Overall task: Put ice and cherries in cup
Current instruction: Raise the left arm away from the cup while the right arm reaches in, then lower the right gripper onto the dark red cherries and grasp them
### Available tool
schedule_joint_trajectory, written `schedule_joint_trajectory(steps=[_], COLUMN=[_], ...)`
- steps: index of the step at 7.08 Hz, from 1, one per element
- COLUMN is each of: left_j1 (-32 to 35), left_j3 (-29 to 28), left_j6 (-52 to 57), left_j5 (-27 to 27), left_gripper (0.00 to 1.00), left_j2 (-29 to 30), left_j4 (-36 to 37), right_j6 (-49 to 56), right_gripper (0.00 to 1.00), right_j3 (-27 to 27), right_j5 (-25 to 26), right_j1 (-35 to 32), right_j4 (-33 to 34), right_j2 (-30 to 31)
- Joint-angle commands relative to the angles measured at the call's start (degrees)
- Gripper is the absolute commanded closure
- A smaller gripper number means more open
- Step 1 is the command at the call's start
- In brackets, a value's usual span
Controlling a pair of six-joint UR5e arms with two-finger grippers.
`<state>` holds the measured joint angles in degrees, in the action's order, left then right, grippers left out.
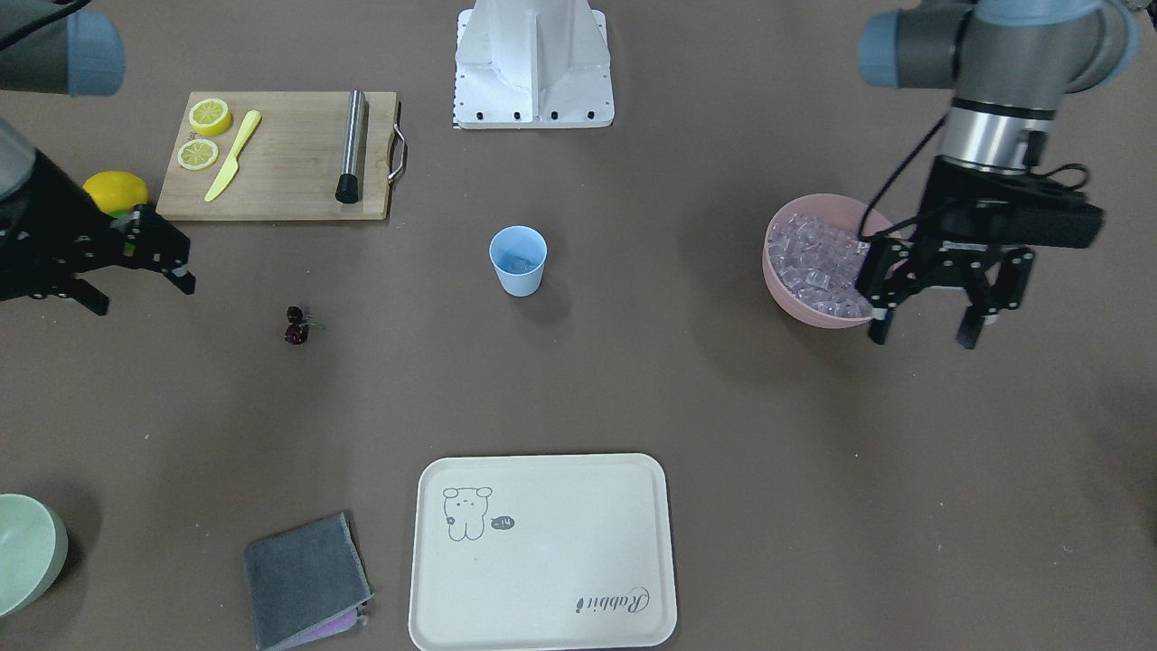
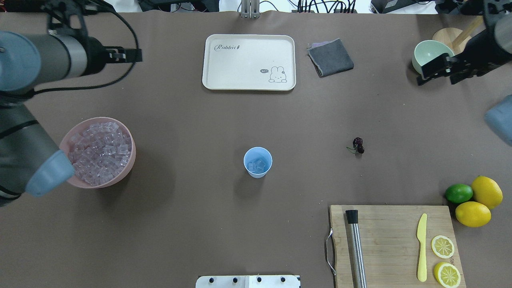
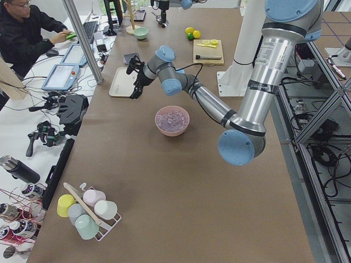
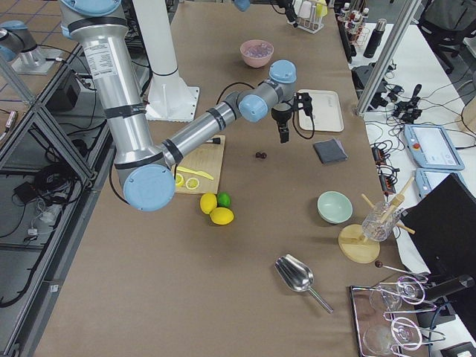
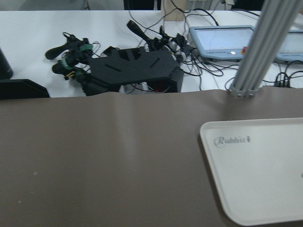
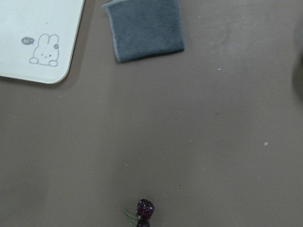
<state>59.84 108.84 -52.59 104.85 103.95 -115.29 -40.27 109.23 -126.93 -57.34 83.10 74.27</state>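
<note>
Tray point(image 2: 240, 68) reads "Rabbit". Mid-table cup point(image 2: 266, 157) holds some ice point(image 2: 256, 165); pink bowl point(image 2: 133, 154) by the left edge brims. 2 cherries point(image 2: 358, 145) lie toward the right edge. Left gripper point(image 1: 931, 329) and right gripper point(image 1: 143, 297) gape empty.

From the operators' side we look steeply down; from behind the robot, the opposite way; both views share the cup point(image 1: 518, 260). Side cameras sight along the table point(image 3: 164, 181) from either end. Our right wrist camera looks down on the cherries point(image 6: 143, 208), the left low across the tray point(image 5: 255, 175).
</note>
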Motion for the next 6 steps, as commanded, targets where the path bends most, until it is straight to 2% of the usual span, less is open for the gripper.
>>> schedule_joint_trajectory(steps=[1,2,5,6], left_j1=[12.38,13.01,15.82,16.53], left_j3=[-0.3,-0.91,0.4,1.1], left_j6=[10.71,11.19,13.21,13.21], left_j5=[16.15,17.48,17.58,17.67], left_gripper=[0.02,0.02,0.02,0.02], left_j2=[-6.98,-8.31,-11.13,-11.83], left_j4=[0.41,1.54,1.47,1.47], right_j6=[-3.14,-3.58,-7.53,-7.54], right_gripper=[0.0,0.0,0.0,0.0], right_j3=[-1.99,-3.48,-15.94,-15.72], right_j5=[6.84,11.3,14.84,14.34], right_j1=[9.06,12.66,16.99,16.83], right_j4=[-3.12,-3.99,-15.31,-15.34], right_j2=[-0.8,-0.36,-1.06,-0.8])
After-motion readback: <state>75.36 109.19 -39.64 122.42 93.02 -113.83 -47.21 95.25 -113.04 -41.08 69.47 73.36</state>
